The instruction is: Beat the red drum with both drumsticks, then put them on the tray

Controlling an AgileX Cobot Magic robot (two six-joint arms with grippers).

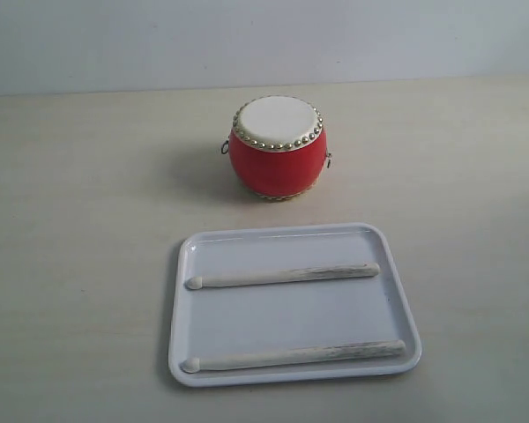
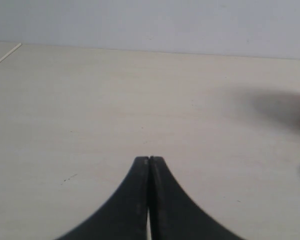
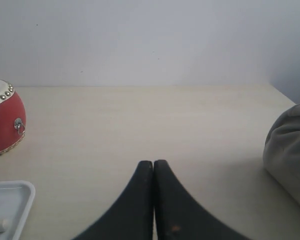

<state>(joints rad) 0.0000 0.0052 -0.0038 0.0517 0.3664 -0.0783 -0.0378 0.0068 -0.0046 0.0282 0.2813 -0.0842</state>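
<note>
sticks [image 1: 284, 276] on tray [image 1: 291, 315], drum [image 1: 277, 152] behind, greyish bundle [image 3: 290, 155]

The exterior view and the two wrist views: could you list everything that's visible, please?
red drum: one, glossy red with a cream top and gold studs, standing on the table behind the tray.
tray: one, white, lying flat on the table in front of the drum.
drumsticks: two, pale beige, lying in the tray side by side and apart, rounded tips to the left.
table: one, light beige, under everything.
wall: pale grey, behind the table.
grey bulky thing: one, at the edge of the right wrist view; cannot tell what it is.
left gripper: black, shut, empty.
right gripper: black, shut, empty.
</note>
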